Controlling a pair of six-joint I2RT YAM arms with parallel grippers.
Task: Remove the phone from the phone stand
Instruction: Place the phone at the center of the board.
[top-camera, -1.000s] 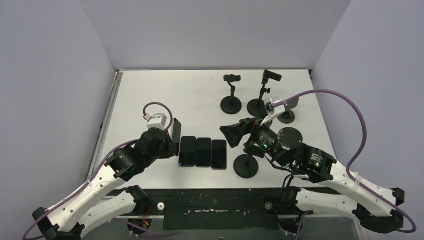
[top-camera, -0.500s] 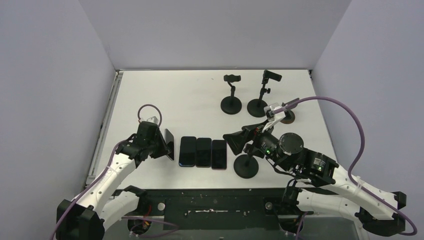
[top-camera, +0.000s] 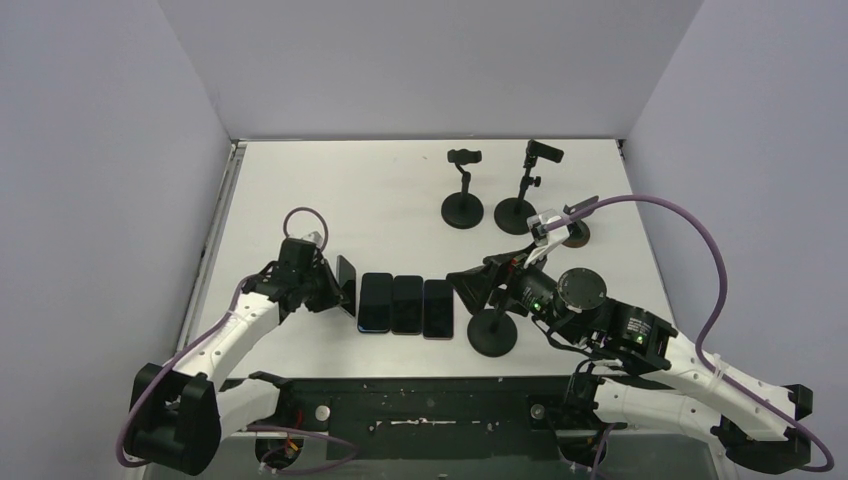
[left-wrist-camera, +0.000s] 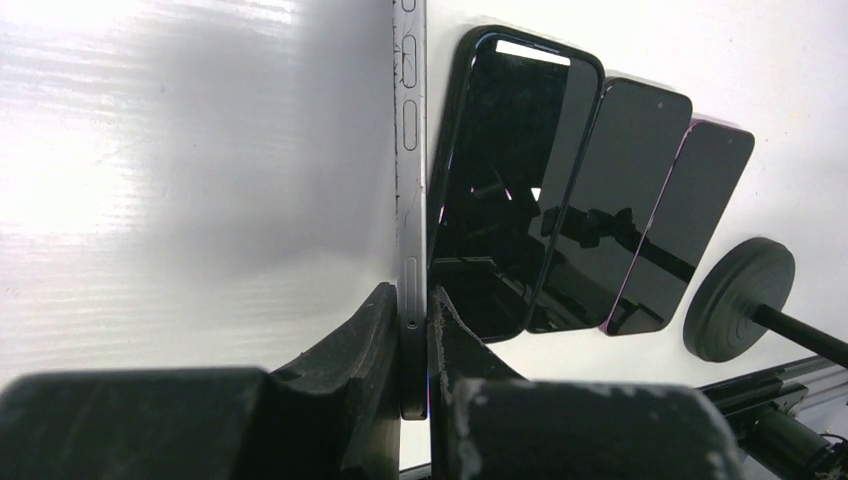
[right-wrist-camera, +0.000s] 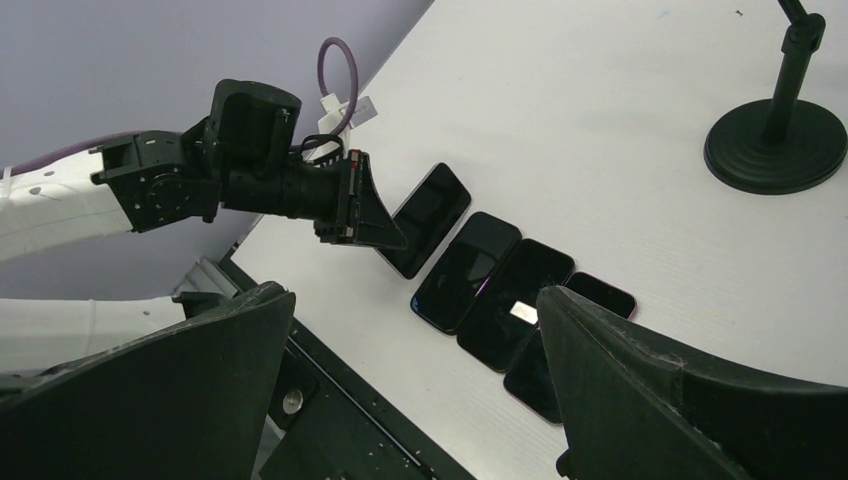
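My left gripper (top-camera: 335, 288) (left-wrist-camera: 410, 300) is shut on a dark phone (top-camera: 347, 285) (left-wrist-camera: 412, 200) (right-wrist-camera: 425, 215). The phone stands on its long edge, low over the table, just left of a row of phones. It is clear of every phone stand. The nearest stand's round base (top-camera: 493, 335) (left-wrist-camera: 738, 310) sits right of the row, its top hidden under my right gripper (top-camera: 470, 280) (right-wrist-camera: 412, 295). That gripper hangs open above the row's right end, holding nothing.
Three dark phones (top-camera: 407, 303) (right-wrist-camera: 490, 275) lie flat side by side on the white table (top-camera: 330, 190). Two more black stands (top-camera: 463, 190) (top-camera: 520, 190) rise at the back, and a third base (top-camera: 572, 235) shows behind the right arm's cable.
My left arm has dropped low and brought the gripped phone down beside the left end of the row. The right gripper has shifted slightly nearer and stayed open.
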